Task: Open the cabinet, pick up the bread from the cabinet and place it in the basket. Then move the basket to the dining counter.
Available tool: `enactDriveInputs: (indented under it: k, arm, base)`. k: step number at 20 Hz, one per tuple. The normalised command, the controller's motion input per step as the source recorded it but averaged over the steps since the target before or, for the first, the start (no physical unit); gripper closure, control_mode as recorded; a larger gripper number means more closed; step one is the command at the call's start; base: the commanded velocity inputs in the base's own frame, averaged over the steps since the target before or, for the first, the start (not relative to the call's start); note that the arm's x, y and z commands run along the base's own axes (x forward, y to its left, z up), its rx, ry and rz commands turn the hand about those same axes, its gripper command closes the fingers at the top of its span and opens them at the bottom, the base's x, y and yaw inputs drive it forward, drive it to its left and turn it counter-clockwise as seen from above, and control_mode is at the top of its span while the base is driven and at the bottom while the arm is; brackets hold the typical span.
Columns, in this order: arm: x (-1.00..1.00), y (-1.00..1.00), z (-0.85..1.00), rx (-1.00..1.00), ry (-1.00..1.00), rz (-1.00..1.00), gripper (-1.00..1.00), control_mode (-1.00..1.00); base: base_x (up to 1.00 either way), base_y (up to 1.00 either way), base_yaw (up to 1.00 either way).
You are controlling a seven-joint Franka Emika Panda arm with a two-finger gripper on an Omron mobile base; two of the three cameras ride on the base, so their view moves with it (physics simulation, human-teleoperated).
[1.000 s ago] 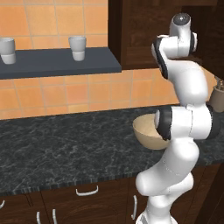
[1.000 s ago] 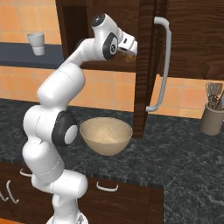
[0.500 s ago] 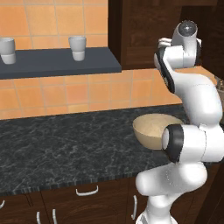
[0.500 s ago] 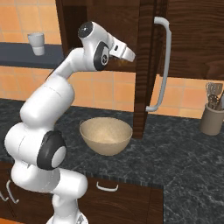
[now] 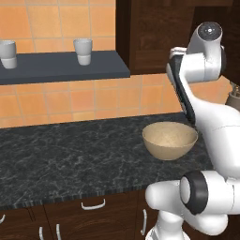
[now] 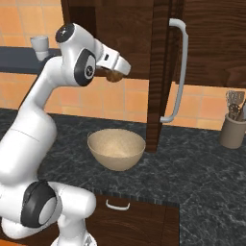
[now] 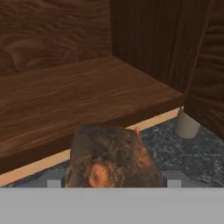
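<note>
Claw (image 6: 114, 74) grips the bread (image 6: 114, 75), held in the air just outside the open cabinet (image 6: 120, 33). Basket (image 6: 116, 149) sits on the table (image 6: 202, 168) at 6 o'clock below the bread.

My claw (image 6: 115, 73) is up high, in front of the cabinet (image 6: 120, 38), just left of its open door. It's closed on the bread (image 6: 114, 76), a small golden-brown lump showing under my white hand. The door stands edge-on, its long silver bar handle (image 6: 176, 72) facing right. The basket (image 6: 116, 149) sits on the black speckled desk (image 6: 192, 173) directly below the claw, well apart from it, touching nothing, with the door's lower edge just beside it on the right. 1 white cup (image 6: 40, 44) is on the dark shelf at left. A grey utensil holder (image 6: 232, 130) stands at far right. Below the desk, 1 drawer with a curved silver handle (image 6: 117, 205).
</note>
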Motion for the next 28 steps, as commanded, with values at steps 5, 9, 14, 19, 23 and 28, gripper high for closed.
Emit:
enactDriveInputs:
  k: [5,9,14,19,23,28]
  arm:
    - [-0.74,0.37,-0.26,0.0,0.22,0.04,1.0,-1.0]
    - [-0.35,0.13,-0.77,0.0,0.23,0.0,1.0,-1.0]
    - [0.08,0.0,-0.98,0.0,0.27,0.0,1.0,-1.0]
    - [0.33,0.0,-0.69,0.04,0.29,0.0,1.0,-1.0]
    - [0.4,-0.07,-0.48,0.15,0.25,0.0,1.0,-1.0]
    - [0.3,-0.09,-0.59,0.12,0.28,0.0,1.0,-1.0]
  base:
    - [0.0,0.0,0.0]
    - [0.0,0.0,0.0]
    - [0.0,0.0,0.0]
    - [0.0,0.0,0.0]
    - [0.0,0.0,0.0]
    - [0.0,0.0,0.0]
